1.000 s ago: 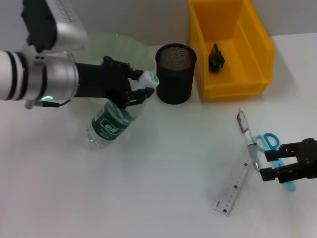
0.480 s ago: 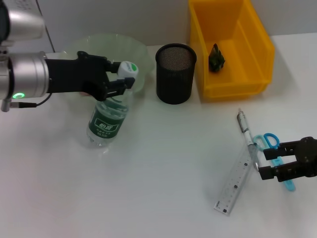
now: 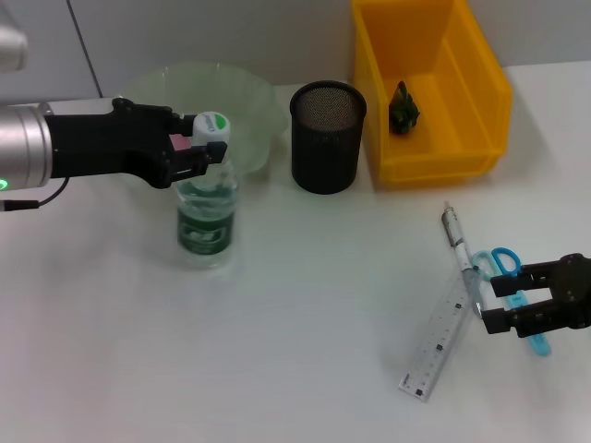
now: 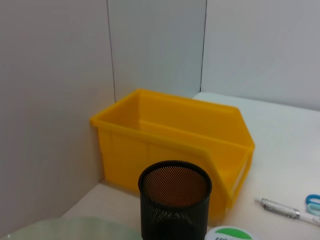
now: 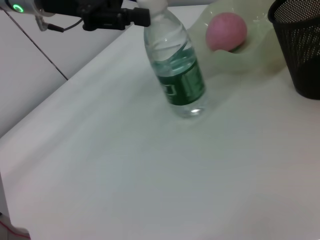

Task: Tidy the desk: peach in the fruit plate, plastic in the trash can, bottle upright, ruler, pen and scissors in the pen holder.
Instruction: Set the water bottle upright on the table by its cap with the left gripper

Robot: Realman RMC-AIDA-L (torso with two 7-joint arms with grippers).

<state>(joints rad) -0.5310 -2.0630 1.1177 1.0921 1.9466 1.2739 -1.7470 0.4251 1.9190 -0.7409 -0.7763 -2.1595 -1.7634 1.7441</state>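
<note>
A clear bottle (image 3: 207,217) with a green label and a white-green cap stands nearly upright on the white table, base down. My left gripper (image 3: 205,157) is shut on its neck just under the cap; the right wrist view shows the same grip on the bottle (image 5: 176,70). The pink peach (image 5: 226,31) lies in the pale green fruit plate (image 3: 242,92) behind the bottle. A dark green piece of plastic (image 3: 404,108) sits in the yellow bin (image 3: 480,88). Pen (image 3: 459,245), ruler (image 3: 439,341) and blue scissors (image 3: 506,263) lie at the right. My right gripper (image 3: 503,305) is open over the scissors.
The black mesh pen holder (image 3: 328,138) stands between the plate and the yellow bin, and also shows in the left wrist view (image 4: 175,200) in front of the bin (image 4: 170,127). A grey wall runs behind the table.
My left gripper has swung the bottle's top to the left and up, bringing it from leaning toward the pen holder to nearly upright. The right arm has stayed still.
</note>
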